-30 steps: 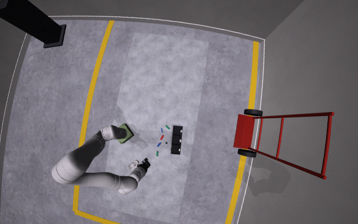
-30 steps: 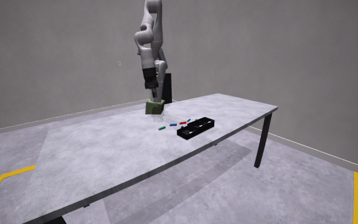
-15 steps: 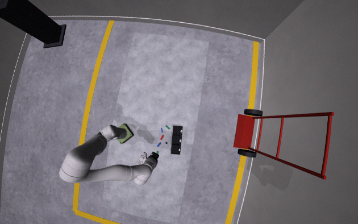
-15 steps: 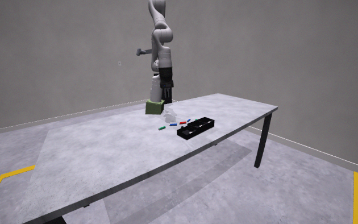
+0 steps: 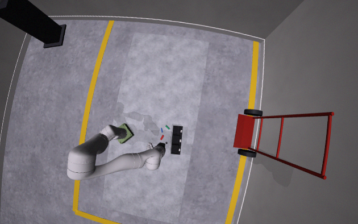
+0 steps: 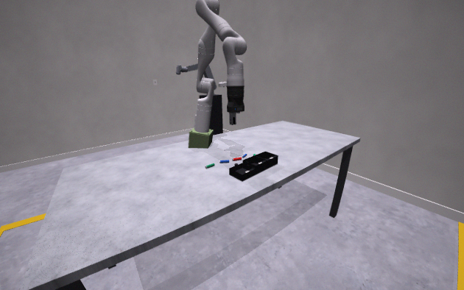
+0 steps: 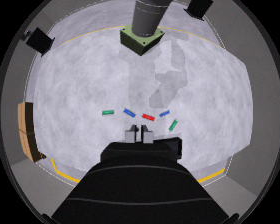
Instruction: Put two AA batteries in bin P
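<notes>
Several small cylinders lie in a row on the grey table: green [image 6: 210, 165], blue [image 6: 225, 161], red [image 6: 236, 159], blue [image 6: 244, 155] and green [image 6: 254, 154]. I cannot tell which of them are AA batteries. A black bin [image 6: 254, 165] with three compartments stands just right of the row; its small white labels are too small to read. My gripper [image 6: 233, 121] hangs high above the table, pointing down over the middle of the row, with its fingers close together and nothing between them. In the wrist view the fingers [image 7: 135, 129] sit just below the red cylinder [image 7: 148, 116]. In the overhead view my arm covers part of the row.
The arm's green base [image 6: 199, 138] stands at the back of the table. The table's right edge runs close behind the bin. A red hand truck [image 5: 284, 142] and a black pillar [image 5: 28, 21] stand on the floor, away from the table.
</notes>
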Robot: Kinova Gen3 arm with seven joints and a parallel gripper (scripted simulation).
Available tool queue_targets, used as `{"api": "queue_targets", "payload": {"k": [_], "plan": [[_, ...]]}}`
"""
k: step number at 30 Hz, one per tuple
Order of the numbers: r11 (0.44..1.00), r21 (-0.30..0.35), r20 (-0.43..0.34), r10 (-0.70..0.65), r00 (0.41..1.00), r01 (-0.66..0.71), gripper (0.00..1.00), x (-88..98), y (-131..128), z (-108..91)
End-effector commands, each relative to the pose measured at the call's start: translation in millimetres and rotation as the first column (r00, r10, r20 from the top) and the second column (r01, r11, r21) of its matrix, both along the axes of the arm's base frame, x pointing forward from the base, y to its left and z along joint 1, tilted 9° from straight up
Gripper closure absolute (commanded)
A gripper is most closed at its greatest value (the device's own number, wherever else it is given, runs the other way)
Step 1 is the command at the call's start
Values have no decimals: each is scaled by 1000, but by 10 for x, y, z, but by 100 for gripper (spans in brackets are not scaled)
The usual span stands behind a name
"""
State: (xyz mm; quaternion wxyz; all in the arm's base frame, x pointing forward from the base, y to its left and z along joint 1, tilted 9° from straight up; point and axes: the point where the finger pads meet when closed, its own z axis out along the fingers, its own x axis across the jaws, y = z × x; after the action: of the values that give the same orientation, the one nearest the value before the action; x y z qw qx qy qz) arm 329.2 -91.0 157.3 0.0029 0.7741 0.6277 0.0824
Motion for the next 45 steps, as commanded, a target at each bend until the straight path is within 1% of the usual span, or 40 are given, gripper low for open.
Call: {"api": "queue_targets", "payload": {"k": [1, 12, 14, 16, 17, 19, 22, 26, 28, 31, 33, 38, 42, 45], "plan": [[1000, -4, 1, 27, 1000, -27, 69, 70, 120, 22], [1000, -4, 1, 27, 1000, -27, 69, 70, 120, 22], [997, 9, -9, -72, 997, 72, 69, 184, 63, -84], [997, 9, -9, -72, 997, 72, 69, 184, 63, -84], [993, 15, -14, -121, 993, 121, 69, 242, 35, -138], [976, 26, -26, -218, 976, 218, 69, 357, -22, -244], [932, 40, -46, -359, 932, 360, 69, 529, -107, -405], [842, 55, -75, -533, 843, 537, 69, 758, -221, -618], [784, 60, -90, -612, 786, 618, 69, 873, -278, -724], [683, 64, -114, -719, 685, 727, 69, 1045, -363, -884], [683, 64, -114, -719, 685, 727, 69, 1045, -363, -884], [483, 63, -154, -860, 486, 874, 69, 1331, -506, -1150], [300, 56, -186, -934, 305, 952, 69, 1332, -507, -1150], [156, 46, -208, -965, 162, 987, 69, 1332, -507, -1150]]}}
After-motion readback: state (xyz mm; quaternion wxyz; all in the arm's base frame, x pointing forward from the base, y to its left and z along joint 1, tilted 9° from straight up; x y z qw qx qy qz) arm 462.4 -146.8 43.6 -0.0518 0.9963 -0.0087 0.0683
